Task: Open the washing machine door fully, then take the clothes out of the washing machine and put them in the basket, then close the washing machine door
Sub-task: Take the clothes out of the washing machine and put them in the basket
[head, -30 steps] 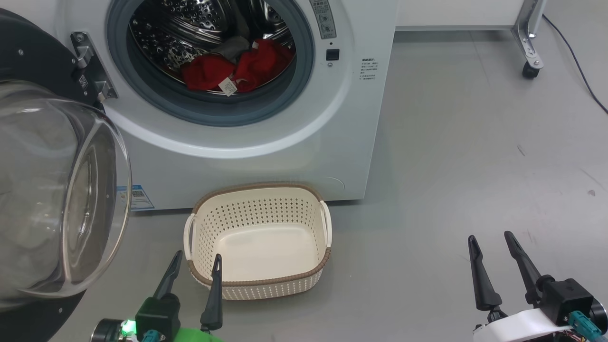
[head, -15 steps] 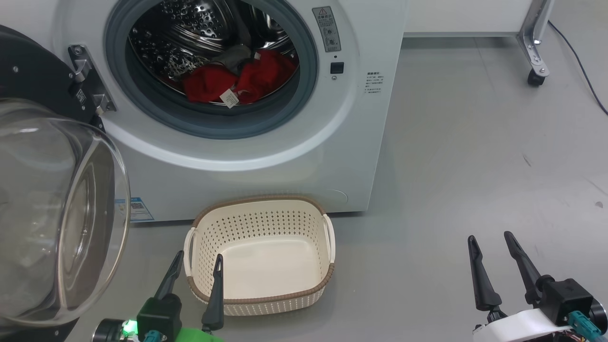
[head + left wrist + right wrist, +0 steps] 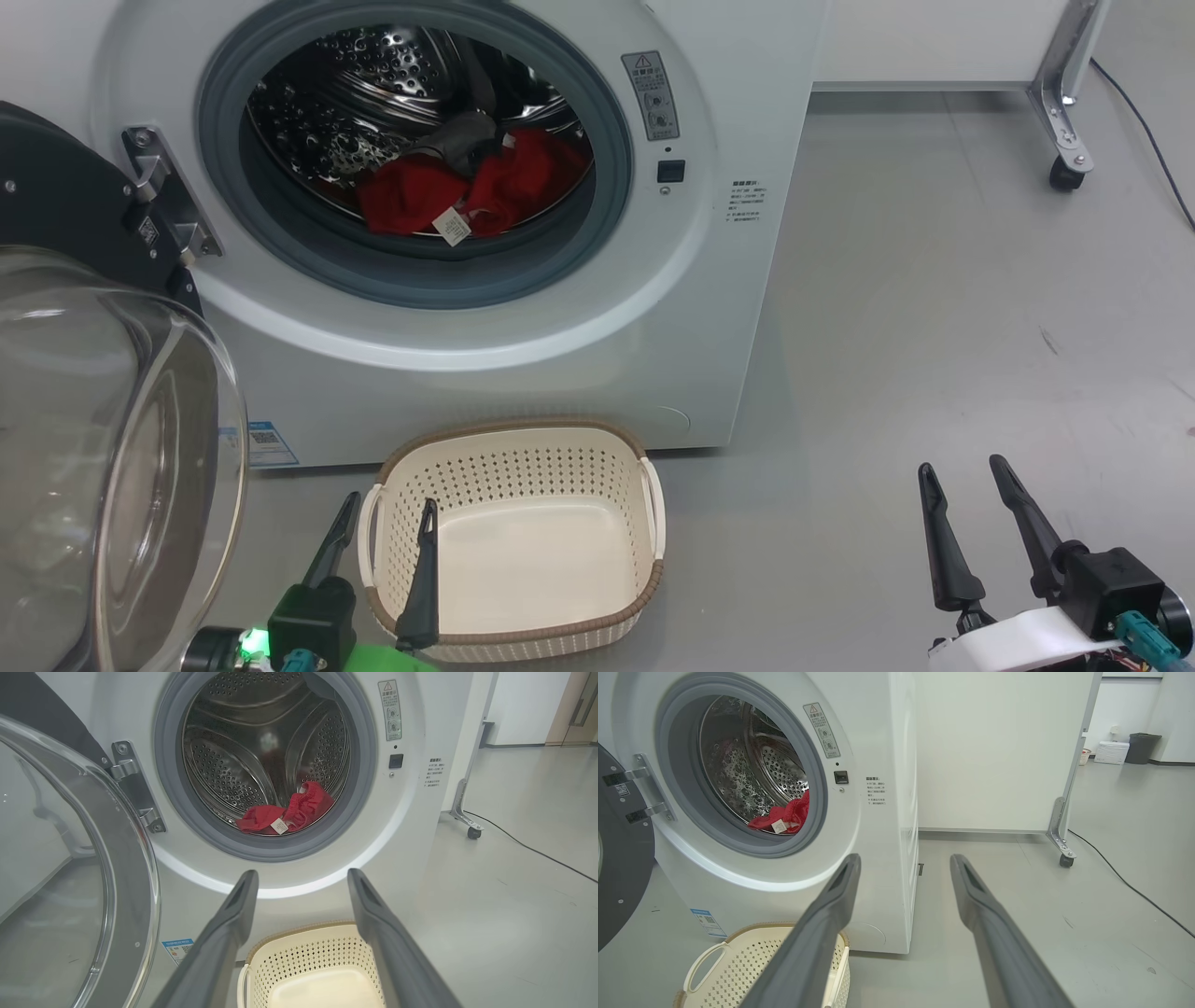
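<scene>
The left gripper (image 3: 390,501) and right gripper (image 3: 962,464) hover spread, empty. The basket (image 3: 523,426) sits bare at the foot of the washing machine (image 3: 560,364), the washing machine door (image 3: 121,448) swung wide. The clothes (image 3: 411,198) lie at the front edge of the drum (image 3: 373,75); best pinch bunched fabric, not the tag (image 3: 452,225).

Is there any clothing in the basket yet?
No, the basket is bare inside, and the red clothes lie in the washing machine.
</scene>
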{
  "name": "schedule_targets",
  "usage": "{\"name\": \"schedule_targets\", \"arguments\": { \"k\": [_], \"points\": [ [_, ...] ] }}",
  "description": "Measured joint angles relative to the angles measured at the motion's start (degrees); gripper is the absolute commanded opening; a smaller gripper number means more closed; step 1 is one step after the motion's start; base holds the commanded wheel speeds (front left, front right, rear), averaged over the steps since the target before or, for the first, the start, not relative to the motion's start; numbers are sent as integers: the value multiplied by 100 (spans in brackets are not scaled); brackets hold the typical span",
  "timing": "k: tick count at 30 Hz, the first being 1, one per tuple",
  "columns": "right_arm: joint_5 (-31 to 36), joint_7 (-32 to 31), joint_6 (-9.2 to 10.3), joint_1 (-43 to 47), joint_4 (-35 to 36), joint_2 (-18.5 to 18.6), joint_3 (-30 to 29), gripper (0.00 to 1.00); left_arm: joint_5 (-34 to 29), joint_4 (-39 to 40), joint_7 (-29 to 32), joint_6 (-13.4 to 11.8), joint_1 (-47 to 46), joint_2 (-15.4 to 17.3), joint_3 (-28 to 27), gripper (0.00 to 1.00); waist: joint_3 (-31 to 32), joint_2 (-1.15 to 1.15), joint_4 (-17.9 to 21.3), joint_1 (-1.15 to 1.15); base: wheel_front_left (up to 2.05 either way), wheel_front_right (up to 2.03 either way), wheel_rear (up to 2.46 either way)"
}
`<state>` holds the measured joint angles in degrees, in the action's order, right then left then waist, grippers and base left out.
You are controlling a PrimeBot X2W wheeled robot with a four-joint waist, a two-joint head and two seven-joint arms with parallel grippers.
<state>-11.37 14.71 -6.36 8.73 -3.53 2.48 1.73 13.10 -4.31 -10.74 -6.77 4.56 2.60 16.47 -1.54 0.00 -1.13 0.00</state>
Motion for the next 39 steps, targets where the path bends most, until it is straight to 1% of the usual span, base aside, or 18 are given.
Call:
{"name": "schedule_targets", "arguments": {
  "k": [10,31,39],
  "points": [
    [0,0,-1,0,0,-3,0,100,0,3,-1,-1,0,0,-1,100,-19,0,-9,0,25,-25,0],
    [0,0,-3,-1,-1,-9,-3,100,0,9,-19,-1,-1,0,-97,100,-76,0,-27,0,0,0,0],
    [0,0,-3,-1,0,-10,-4,100,11,15,-51,-1,-12,1,20,100,-103,0,-21,0,0,0,0]
  ]
}}
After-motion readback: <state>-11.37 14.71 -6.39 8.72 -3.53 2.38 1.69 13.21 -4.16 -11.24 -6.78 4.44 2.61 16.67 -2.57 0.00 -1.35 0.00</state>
